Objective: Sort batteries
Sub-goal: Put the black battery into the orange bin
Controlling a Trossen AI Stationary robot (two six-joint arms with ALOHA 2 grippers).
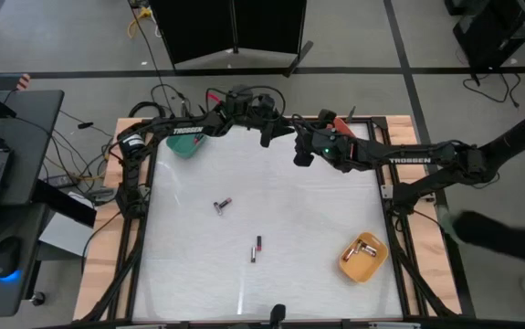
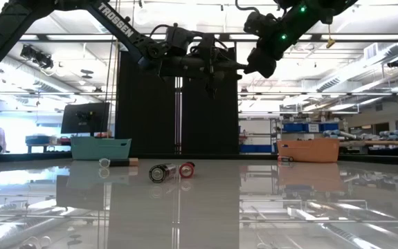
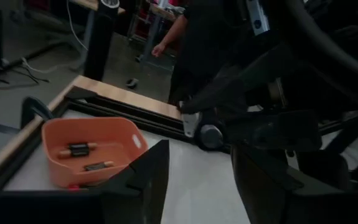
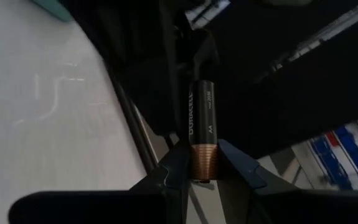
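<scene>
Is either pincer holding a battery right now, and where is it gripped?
Right pincer holds an AA battery by its copper end, the black end sticking out past the tips. Left pincer is open and holds nothing.

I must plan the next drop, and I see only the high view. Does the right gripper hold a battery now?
Observer: Yes. The right wrist view shows the right gripper shut on an AA battery, clamped at its copper end.
Operator: And the left gripper, does it carry something?
Observer: No. In the left wrist view the left gripper is open, with nothing between its fingers.
Operator: How many are already in the orange bin?
Observer: The left wrist view shows two batteries lying in the orange bin.
</scene>
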